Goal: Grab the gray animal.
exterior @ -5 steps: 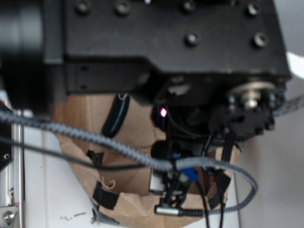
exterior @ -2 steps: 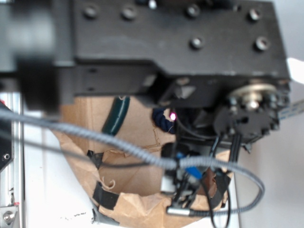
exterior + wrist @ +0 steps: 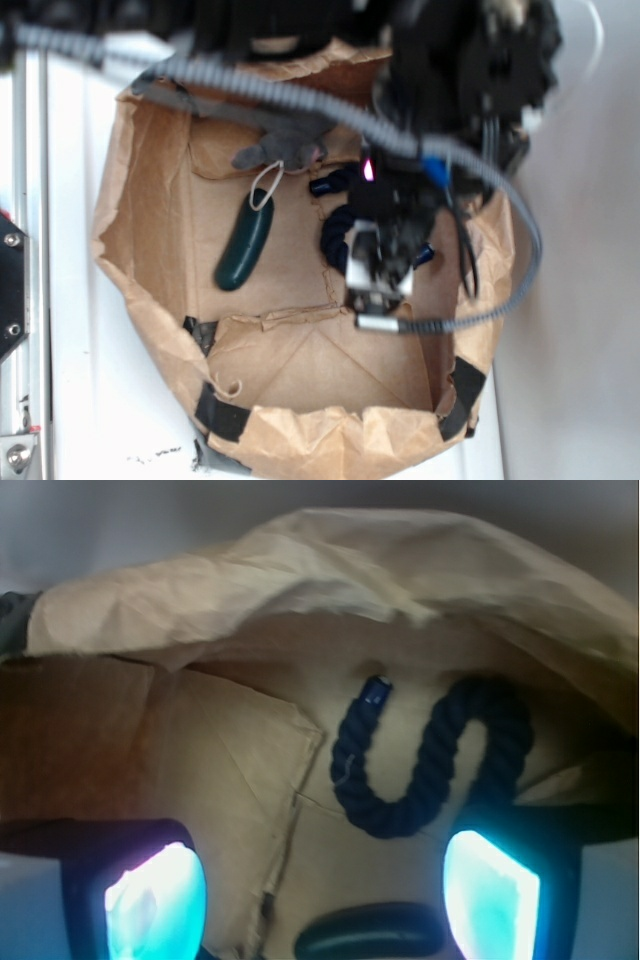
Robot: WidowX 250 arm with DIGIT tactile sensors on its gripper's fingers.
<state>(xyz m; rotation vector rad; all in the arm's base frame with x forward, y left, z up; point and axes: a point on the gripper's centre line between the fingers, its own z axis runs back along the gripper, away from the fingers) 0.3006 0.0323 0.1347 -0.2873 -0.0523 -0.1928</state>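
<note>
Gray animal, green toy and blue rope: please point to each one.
gray animal (image 3: 285, 148), exterior view, fuzzy body.
green toy (image 3: 243, 250), exterior view, middle.
blue rope (image 3: 400, 810), wrist view, lower curve.

Small gray fuzzy plush animal (image 3: 282, 148) with rounded lobes and a small pink patch, lying flat on brown paper at the box's far edge, partly hidden by a cable, well apart from the gripper (image 3: 378, 272), untouched.
</note>
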